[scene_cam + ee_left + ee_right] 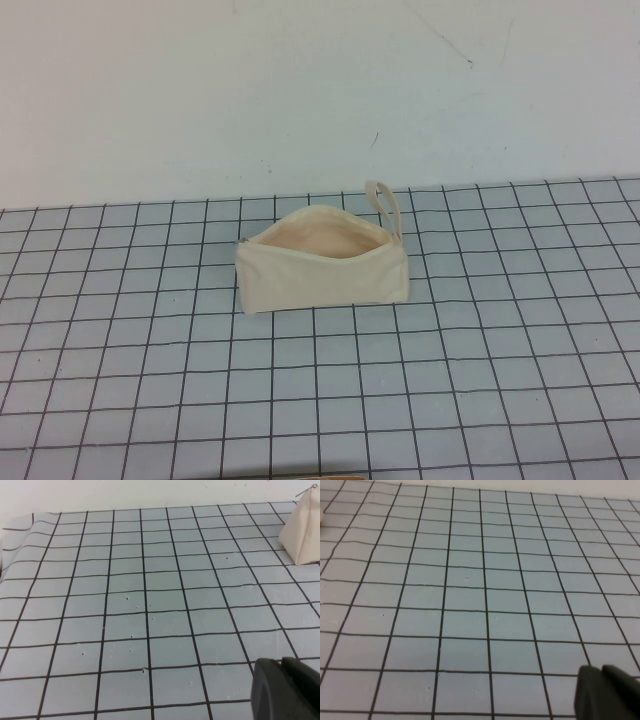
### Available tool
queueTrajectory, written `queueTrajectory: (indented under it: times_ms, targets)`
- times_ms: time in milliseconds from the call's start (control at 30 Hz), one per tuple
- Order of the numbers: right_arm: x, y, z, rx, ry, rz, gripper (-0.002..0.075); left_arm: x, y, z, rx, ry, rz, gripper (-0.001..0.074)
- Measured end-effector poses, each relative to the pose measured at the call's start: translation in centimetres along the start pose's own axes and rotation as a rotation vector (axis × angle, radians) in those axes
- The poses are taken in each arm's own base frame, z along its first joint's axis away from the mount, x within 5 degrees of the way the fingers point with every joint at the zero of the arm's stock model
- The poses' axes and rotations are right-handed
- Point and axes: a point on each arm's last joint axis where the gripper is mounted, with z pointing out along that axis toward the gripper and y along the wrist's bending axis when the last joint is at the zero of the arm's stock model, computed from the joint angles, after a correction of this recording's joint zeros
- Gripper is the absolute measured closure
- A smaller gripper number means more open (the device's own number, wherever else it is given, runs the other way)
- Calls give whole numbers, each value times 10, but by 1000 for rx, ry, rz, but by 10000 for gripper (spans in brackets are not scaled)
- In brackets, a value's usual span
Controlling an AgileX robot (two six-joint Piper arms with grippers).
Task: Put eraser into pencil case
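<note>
Shows only a dark corner of the left pincer (287, 687), seen from its own wrist camera. Hovers low over a pale blue-grey worktop (150, 605) ruled with a black square grid, touching nothing. Looks across the bare squares towards the cream off-white canvas zip pencil case (305, 530), well apart from it and facing its triangular end. Cannot tell whether this pincer is open or closed, with too little of it in frame. Holds nothing that can be seen.

Shows just as little of the right pincer (607, 692), again a dark corner caught by its own wrist camera. Hangs low over the same gridded worktop (470, 580), angled down at bare squares. Cannot tell open from closed here either. Touches nothing and grips nothing visible.

From the raised camera, finds the pencil case (322, 272) standing upright on its flat base near the middle of the worktop (150, 400), towards the far edge, where a plain white wall (300, 90) rises behind. Lies with its long axis running left to right, almost parallel to that far edge. Gapes unzipped at the top, mouth facing up and slightly towards the camera, showing a peach-toned lining (318, 243) inside. Carries a small fabric loop handle (386, 203) at the right-hand end, sticking up and leaning towards the wall. Keeps bare grid squares on every side, with nothing touching the pouch.
</note>
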Motion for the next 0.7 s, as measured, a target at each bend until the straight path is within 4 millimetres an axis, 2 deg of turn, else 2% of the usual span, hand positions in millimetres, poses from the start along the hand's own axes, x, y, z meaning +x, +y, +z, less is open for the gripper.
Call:
queueTrajectory:
  times_ms: [700]
  targets:
    - [0, -2, 0, 18, 1, -38, 725, 0, 0, 0, 0, 0, 0, 737]
